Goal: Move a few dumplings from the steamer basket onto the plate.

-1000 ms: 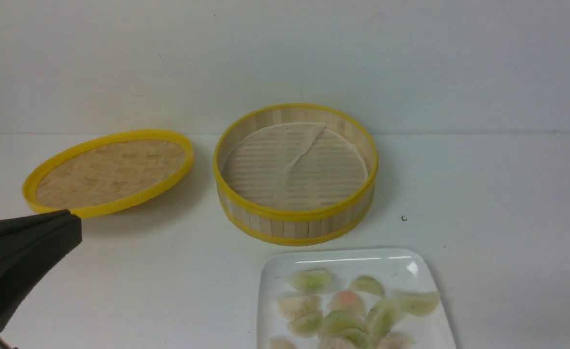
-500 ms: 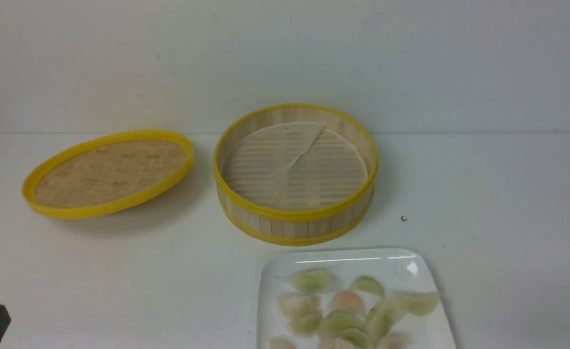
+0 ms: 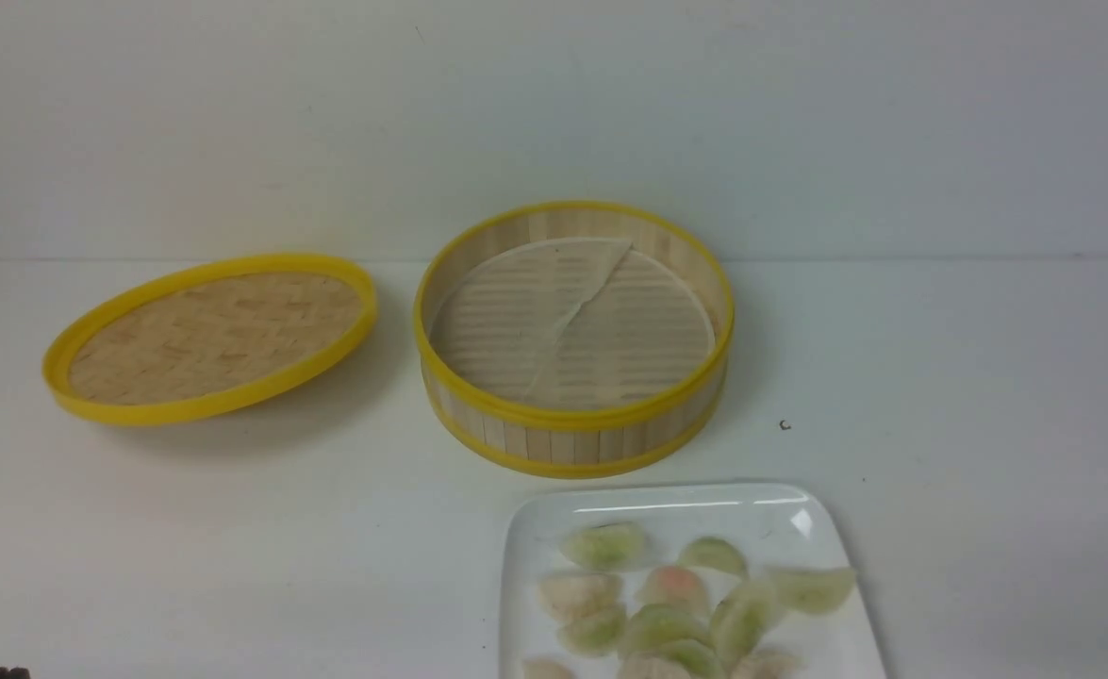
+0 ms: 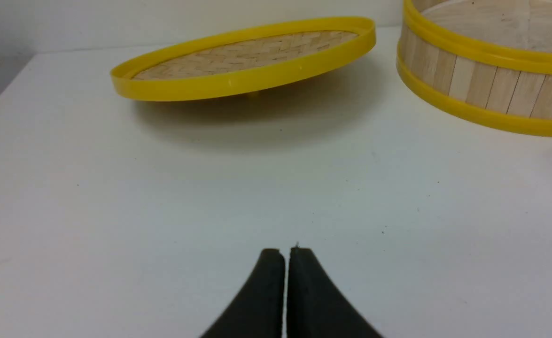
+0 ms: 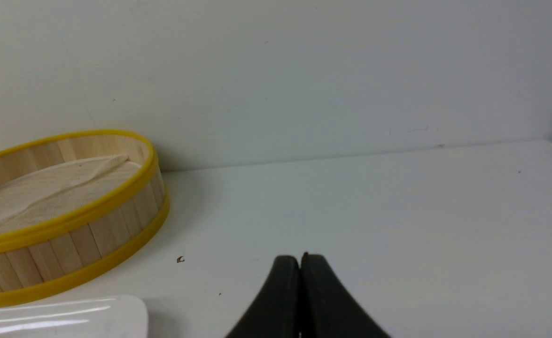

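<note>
About ten translucent crescent dumplings (image 3: 667,604) on one glossy white plate (image 3: 535,528), one slatted bamboo steamer basket (image 3: 572,438), left gripper (image 4: 286,251) and right gripper (image 5: 300,258) both pressed closed, empty.

To my left a flat woven bamboo lid (image 3: 209,338) with a yellow rim sits tilted on the white tabletop (image 3: 233,547), its near edge raised and casting a shadow. A whitish paper liner (image 3: 554,316) lies creased and partly folded. A tiny dark speck (image 3: 785,425) marks the tabletop on my right. A plain pale wall (image 3: 554,113) stands behind everything.
</note>
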